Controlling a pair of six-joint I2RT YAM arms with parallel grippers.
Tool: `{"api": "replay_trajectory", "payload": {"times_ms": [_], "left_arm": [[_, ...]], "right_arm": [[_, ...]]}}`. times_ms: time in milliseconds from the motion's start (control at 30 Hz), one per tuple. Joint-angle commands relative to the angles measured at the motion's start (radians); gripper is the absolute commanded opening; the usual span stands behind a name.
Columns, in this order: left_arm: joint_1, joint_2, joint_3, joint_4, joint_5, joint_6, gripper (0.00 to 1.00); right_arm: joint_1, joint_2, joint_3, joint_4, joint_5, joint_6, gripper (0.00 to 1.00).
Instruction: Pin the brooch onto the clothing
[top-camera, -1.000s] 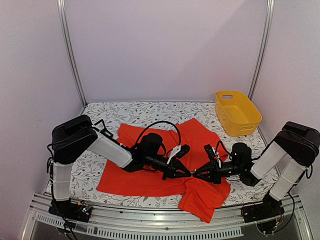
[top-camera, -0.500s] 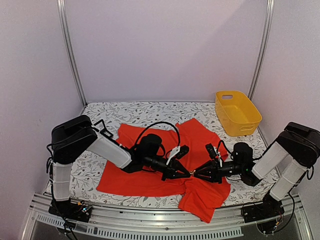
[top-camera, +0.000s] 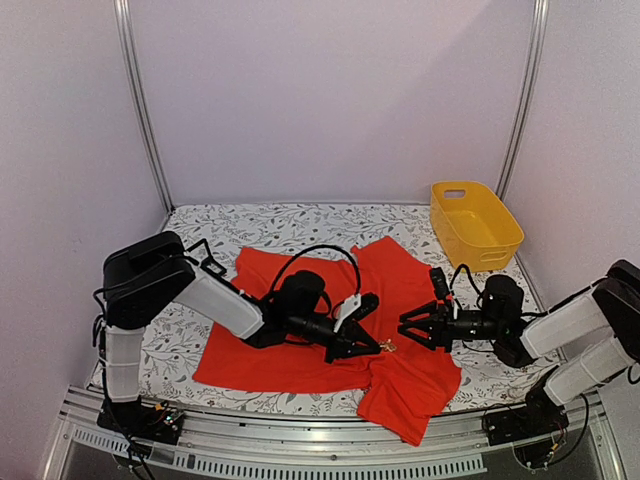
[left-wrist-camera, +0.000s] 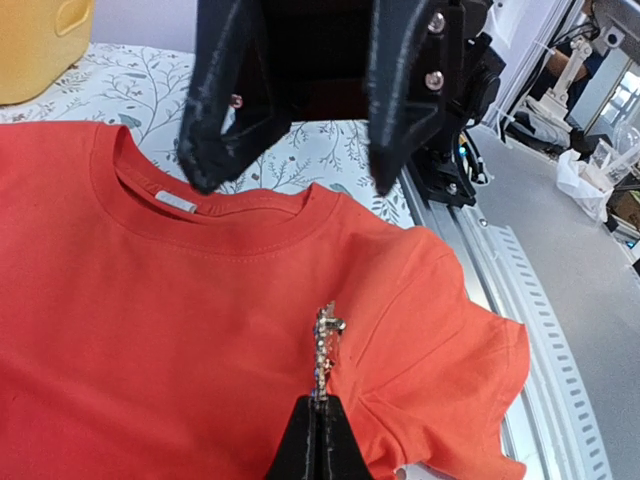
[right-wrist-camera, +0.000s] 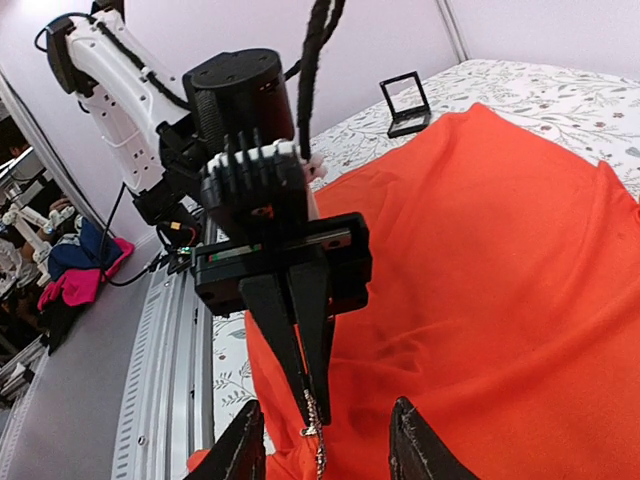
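- Red-orange T-shirt (top-camera: 250, 350) lies spread on the leaf-patterned worktop (top-camera: 200, 225). Its near right part is bunched and hangs over the near edge.
- Left end effector (top-camera: 375, 347) reaches in low from the left over the shirt, fingers pressed together and pinching the brooch (top-camera: 388, 347) by one end.
- In the left wrist view the brooch (left-wrist-camera: 325, 345) sticks out beyond the closed tips (left-wrist-camera: 318, 408) as a thin glittery strip. It sits over the shirt (left-wrist-camera: 150, 320) nearer than the round neck, beside the seam of the right sleeve.
- Cannot tell whether the brooch touches the fabric or whether its pin is through it.
- Right end effector (top-camera: 405, 332) faces the left one from the right, just beside the brooch but apart from it. Its fingers are spread and hold nothing.
- In the right wrist view the brooch (right-wrist-camera: 316, 435) dangles from the left tips (right-wrist-camera: 312, 385), between the two spread right fingers (right-wrist-camera: 245, 450).
- Yellow basket (top-camera: 475, 225) stands at the far right corner, close beside the shirt.
- Small black display box (right-wrist-camera: 405, 105) sits on the worktop beyond the shirt's edge.
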Motion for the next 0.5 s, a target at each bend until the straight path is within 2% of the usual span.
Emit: {"api": "replay_trajectory", "payload": {"times_ms": [0,100,233,467], "left_arm": [[-0.039,-0.047,-0.012,-0.028,-0.098,0.085,0.0],[-0.071,-0.065,-0.016,-0.048,-0.181,0.167,0.0],[-0.132,-0.072,-0.01,-0.121,-0.365,0.326,0.0],[-0.233,-0.061,-0.051,-0.115,-0.682,0.539,0.0]], "right_arm": [[-0.008,-0.081,0.102,-0.366,0.263,-0.02,0.42],[-0.008,-0.094,0.222,-0.668,0.45,-0.03,0.42],[-0.008,-0.061,0.312,-0.892,0.634,0.017,0.42],[-0.013,0.063,0.42,-1.047,0.77,0.078,0.42]]}}
